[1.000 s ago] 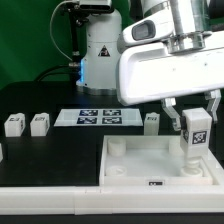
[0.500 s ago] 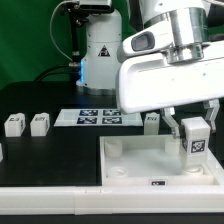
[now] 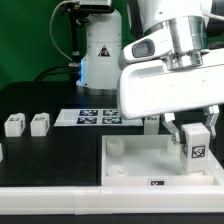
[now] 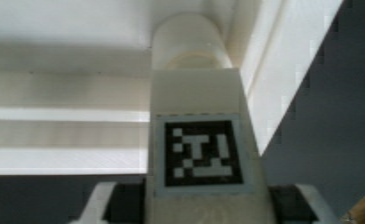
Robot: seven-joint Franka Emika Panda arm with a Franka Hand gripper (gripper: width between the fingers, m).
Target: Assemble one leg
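Observation:
My gripper (image 3: pixel 197 133) is shut on a white leg (image 3: pixel 198 148) with a black-and-white marker tag on its face. It holds the leg upright over the corner at the exterior view's right of the large white square tray-like piece (image 3: pixel 130 160). In the wrist view the leg (image 4: pixel 200 120) runs away from the jaws toward the tray's wall (image 4: pixel 72 100), its tag facing the camera, with a finger pad (image 4: pixel 122 200) on each side. Two more legs (image 3: pixel 13 125) (image 3: pixel 40 123) stand at the exterior view's left, and another (image 3: pixel 151 121) stands behind the tray.
The marker board (image 3: pixel 92 118) lies on the black table behind the tray. The robot base (image 3: pixel 98 50) stands at the back. The arm's large white body (image 3: pixel 165 85) hangs over the tray's far side.
The gripper with the leg has moved lower, toward the tray's corner. The other legs have not moved.

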